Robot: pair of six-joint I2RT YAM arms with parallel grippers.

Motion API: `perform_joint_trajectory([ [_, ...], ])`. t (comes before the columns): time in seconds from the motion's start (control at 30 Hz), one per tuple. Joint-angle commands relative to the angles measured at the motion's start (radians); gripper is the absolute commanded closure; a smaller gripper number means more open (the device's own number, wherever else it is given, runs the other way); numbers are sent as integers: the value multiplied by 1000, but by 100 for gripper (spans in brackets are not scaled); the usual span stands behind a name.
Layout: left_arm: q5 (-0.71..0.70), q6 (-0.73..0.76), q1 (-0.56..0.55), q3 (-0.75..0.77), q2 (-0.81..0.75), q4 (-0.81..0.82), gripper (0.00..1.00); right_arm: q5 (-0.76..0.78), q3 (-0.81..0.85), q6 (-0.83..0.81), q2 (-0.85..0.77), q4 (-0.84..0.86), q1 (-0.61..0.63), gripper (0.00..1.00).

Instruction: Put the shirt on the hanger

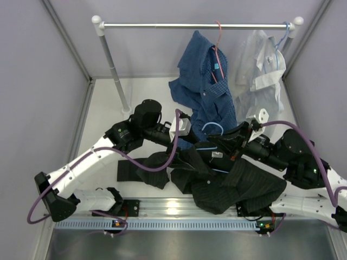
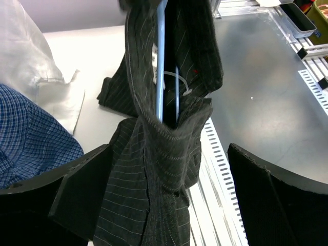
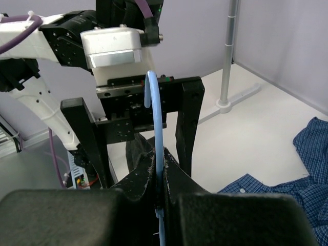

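The black pinstriped shirt lies bunched at the table's near side, its upper part lifted between the arms. The light-blue wire hanger is partly inside it. My right gripper is shut on the hanger's wire just below the hook. In the left wrist view the shirt hangs between the wide-apart fingers, untouched by either, with the hanger's wires running down inside the neck. My left gripper is open, and it also shows in the right wrist view facing the hook.
A blue checked shirt hangs on a red hanger from the rail, its tail reaching the table. A white shirt hangs beside it. The rail's post stands at the back left. A slotted metal strip runs along the near edge.
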Motion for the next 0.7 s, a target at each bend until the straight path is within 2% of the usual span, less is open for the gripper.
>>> perform_joint_trajectory([
  [0.0, 37, 7, -5, 57, -7, 43, 4, 2, -5, 5, 6, 99, 12, 100],
  [0.17, 55, -4, -5, 76, 5, 42, 11, -26, -21, 10, -5, 131, 12, 100],
  [0.27, 80, -11, -6, 87, 30, 42, 25, -35, -30, 11, -12, 146, 12, 100],
  [0.3, 81, -14, -6, 93, 36, 42, 36, -39, -30, 10, -14, 148, 12, 100],
  [0.4, 89, -16, -9, 93, 59, 43, 53, -44, -33, 8, -24, 159, 12, 100],
  [0.43, 92, -14, -9, 93, 62, 42, 56, -44, -36, 8, -28, 163, 12, 100],
  [0.6, 132, -14, -9, 97, 62, 42, 56, -38, -48, 5, -52, 186, 12, 100],
  [0.63, 144, -13, -9, 99, 59, 42, 87, -33, -48, 7, -55, 186, 12, 100],
  [0.67, 140, -13, -9, 99, 56, 43, 100, -33, -50, 8, -58, 185, 12, 100],
])
